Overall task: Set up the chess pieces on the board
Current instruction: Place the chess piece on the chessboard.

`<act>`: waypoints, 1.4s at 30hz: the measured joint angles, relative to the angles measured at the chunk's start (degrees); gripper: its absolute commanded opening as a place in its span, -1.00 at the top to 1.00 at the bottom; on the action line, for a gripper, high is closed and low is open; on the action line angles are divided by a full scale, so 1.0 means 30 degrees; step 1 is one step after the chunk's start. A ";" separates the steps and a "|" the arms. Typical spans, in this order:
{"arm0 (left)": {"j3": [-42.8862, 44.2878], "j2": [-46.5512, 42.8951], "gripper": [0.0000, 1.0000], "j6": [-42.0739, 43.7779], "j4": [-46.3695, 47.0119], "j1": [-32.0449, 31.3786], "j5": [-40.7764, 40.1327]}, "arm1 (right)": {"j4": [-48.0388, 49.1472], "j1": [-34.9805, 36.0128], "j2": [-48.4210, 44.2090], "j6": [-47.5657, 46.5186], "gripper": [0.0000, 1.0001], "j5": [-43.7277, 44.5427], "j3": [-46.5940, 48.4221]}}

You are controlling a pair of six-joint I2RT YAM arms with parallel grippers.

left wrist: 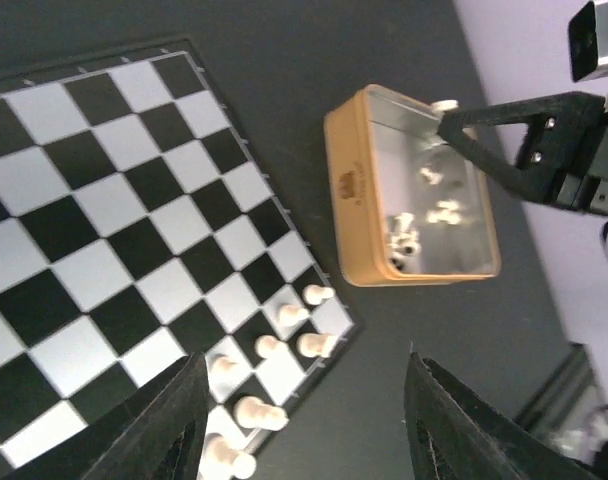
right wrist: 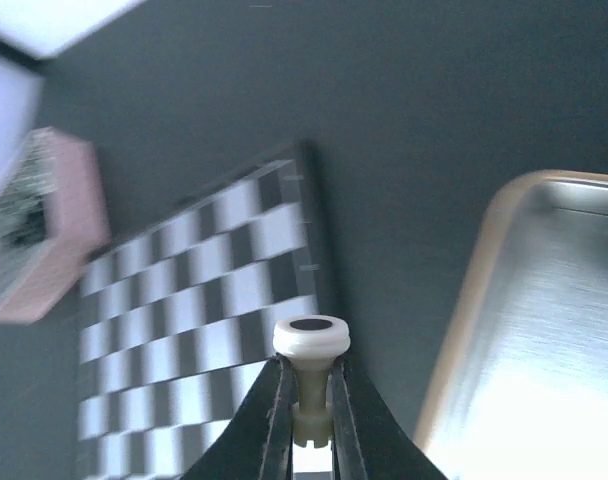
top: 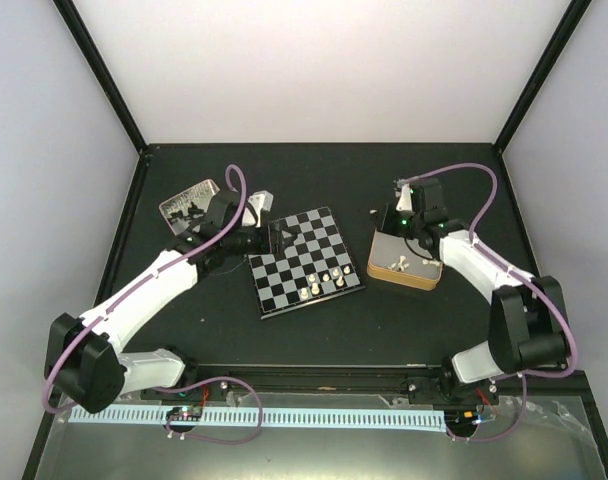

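Fingers (right wrist: 278, 412) (right arm's) clamp cream chess piece (right wrist: 310, 345).

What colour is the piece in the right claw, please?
The piece is cream-white, shown best in the right wrist view.

a black table (top: 314, 340) sits inside pale walls (top: 314, 60), with black posts (top: 99, 72) rising at the far corners. on its right side lies a tan box (top: 396, 275), square with rounded corners; its rim (left wrist: 349, 190) is tan and its inside is silvery (right wrist: 544, 300). at the far left lies a pink tray (top: 206, 187), turned cornerwise, with pink side walls (right wrist: 69, 235), well apart from the box. a white part of the left arm's gripper is just right of the tray. a white slotted strip (top: 314, 417) runs along the near edge.
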 measured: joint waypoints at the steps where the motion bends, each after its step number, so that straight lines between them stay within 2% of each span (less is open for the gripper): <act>1: -0.0036 -0.0015 -0.16 -0.0255 0.0284 0.0240 0.0765 | 0.0372 0.0211 -0.0459 -0.0131 0.87 -0.0678 -0.0197; 9: -0.0058 -0.0007 -0.35 -0.2747 0.2208 0.1392 0.6637 | 0.4889 0.3497 -0.1392 -0.0561 0.88 -0.7337 -0.1239; 16: -0.0102 -0.0015 -0.32 -0.3031 0.2397 0.1596 0.8386 | 0.6113 0.5916 -0.0495 -0.1231 0.87 -1.0105 -0.0299; 24: -0.1246 -0.0401 -0.04 -0.4408 0.3344 0.1931 0.8699 | 0.6375 0.6776 -0.0168 -0.1581 0.87 -1.1103 0.0335; 32: -0.3191 -0.1377 -0.07 -0.7759 0.6870 0.2040 0.8626 | 0.6834 0.6878 -0.0168 -0.1603 0.88 -1.1482 0.0364; 39: -0.3395 -0.1392 0.33 -0.9347 0.8276 0.2055 0.8699 | 0.7111 0.6929 -0.0168 -0.1596 0.87 -1.1562 0.0364; 42: -0.3395 -0.1348 0.34 -0.9836 0.8575 0.2055 0.8859 | 0.7220 0.6972 -0.0168 -0.1603 0.87 -1.1562 0.0372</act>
